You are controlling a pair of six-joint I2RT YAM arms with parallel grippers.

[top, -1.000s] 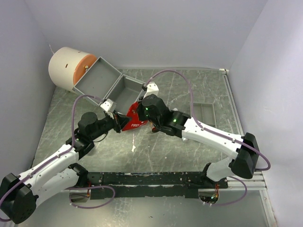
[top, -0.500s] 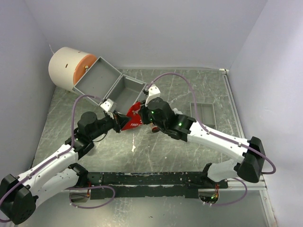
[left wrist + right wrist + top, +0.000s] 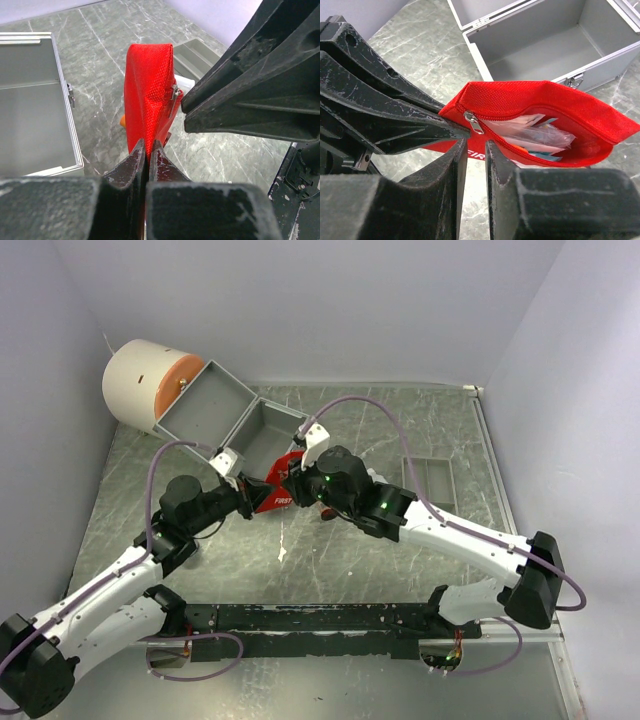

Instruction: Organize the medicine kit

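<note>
A red first-aid pouch (image 3: pixel 272 492) hangs above the table between the two arms. My left gripper (image 3: pixel 148 142) is shut on the pouch's end (image 3: pixel 147 95) and holds it up. In the right wrist view the pouch (image 3: pixel 555 97) is unzipped, with several packets (image 3: pixel 540 136) inside. Its metal zipper pull (image 3: pixel 474 123) sits at the left end of the opening. My right gripper (image 3: pixel 476 142) is just below that pull, its jaws a narrow gap apart with nothing between them. In the top view the right gripper (image 3: pixel 296 472) is against the pouch.
An open grey metal case (image 3: pixel 230 420) lies just behind the pouch, its compartment (image 3: pixel 545 47) empty. A white drum with an orange face (image 3: pixel 145 385) stands at the far left. A shallow grey tray (image 3: pixel 430 480) lies on the right of the table.
My right gripper has turned and opened slightly, but has barely shifted its place. The left gripper and pouch have stayed put.
</note>
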